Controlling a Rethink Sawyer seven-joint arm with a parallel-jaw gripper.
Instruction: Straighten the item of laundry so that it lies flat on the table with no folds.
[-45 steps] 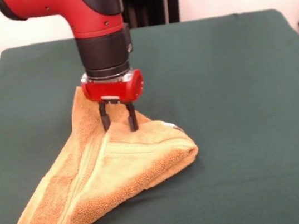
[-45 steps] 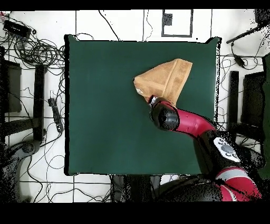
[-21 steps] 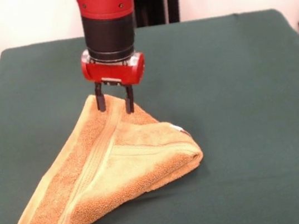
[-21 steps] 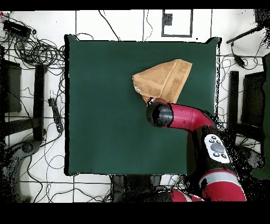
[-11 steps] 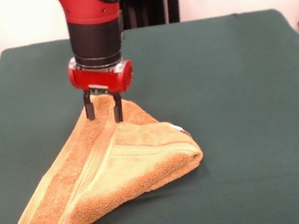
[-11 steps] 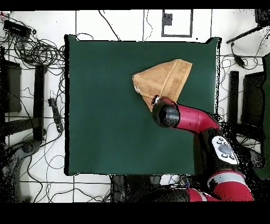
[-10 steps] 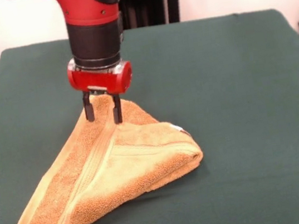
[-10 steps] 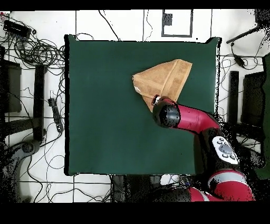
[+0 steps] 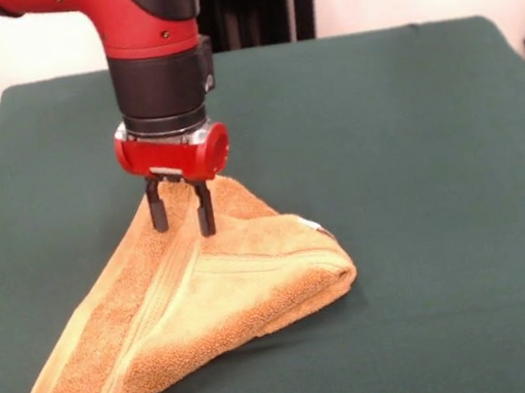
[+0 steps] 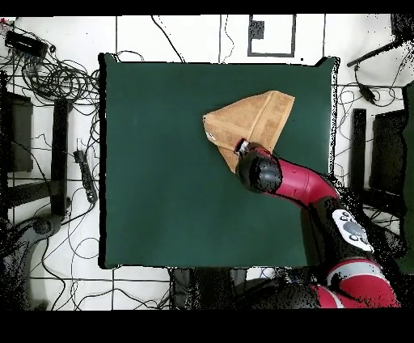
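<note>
Golden terry, thick and limp: the towel (image 9: 194,301) is likely light, soft and prone to sag or drag rather than slide, so it wants a pinch at a free corner or top layer, not the bulky rolled fold on its right; it lies left of centre on the table (image 9: 411,135), doubled into a rough triangle, its white tag (image 9: 312,225) at the right. The arm's end points mostly down, wrist slightly tilted; the gripper (image 9: 181,213) hangs with fingers parted, straddling the towel's far peak, nothing clamped; overhead it sits over the towel's (image 10: 252,120) corner.
</note>
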